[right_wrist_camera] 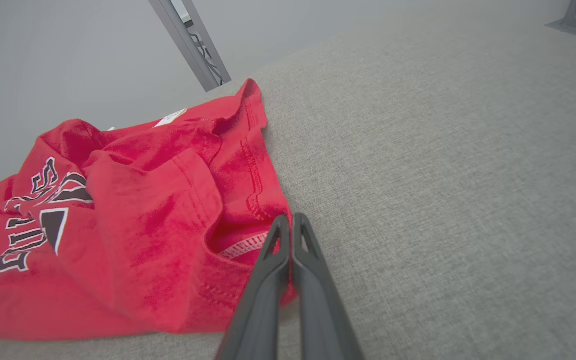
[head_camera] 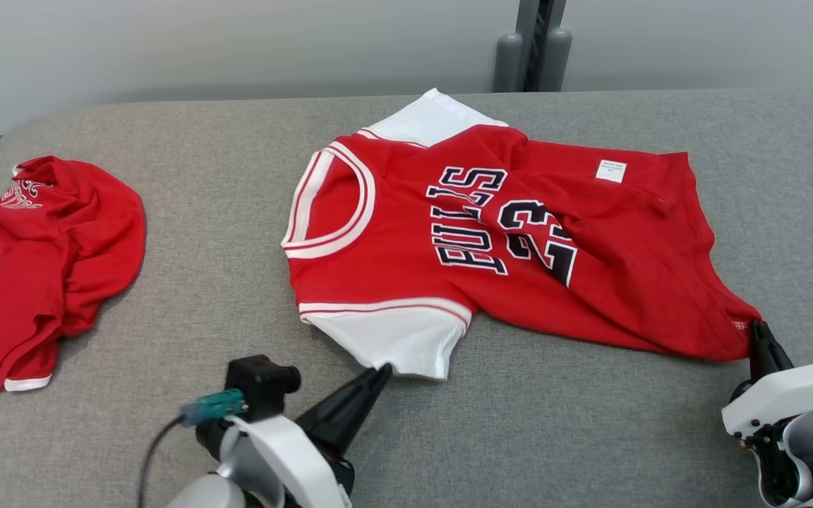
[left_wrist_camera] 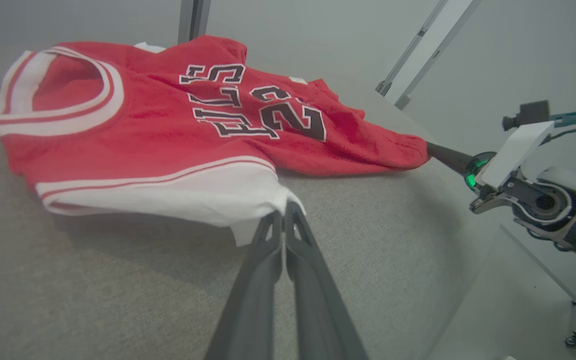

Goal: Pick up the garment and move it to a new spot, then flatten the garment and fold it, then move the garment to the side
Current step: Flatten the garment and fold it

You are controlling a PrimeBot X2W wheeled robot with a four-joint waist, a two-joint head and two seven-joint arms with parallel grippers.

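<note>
across the middle of the grey desk [head_camera: 202, 296], finding the red garment [head_camera: 505, 247] lying front up and rumpled, collar pointing toward the robot's left and hem toward its right, with black-and-white lettering and a number showing on the chest. pinching the near white sleeve [head_camera: 392, 339] at its lower corner with the left claw [head_camera: 384, 370], its two dark fingers pressed together on the cloth edge. pinching the near hem corner of the red cloth with the right claw [head_camera: 758, 326], fingers likewise pressed together, tips sitting in a small fold of the hem. holding both claws low, close to the desk surface and well apart from each other, along the garment's near side. seeing the far white sleeve [head_camera: 435, 116] poking out beyond the collar, and a small white label [head_camera: 610, 171] showing near the far hem corner. noting a crumpled red shirt [head_camera: 46, 268] lying at the desk's left end, well apart from the garment.
</note>
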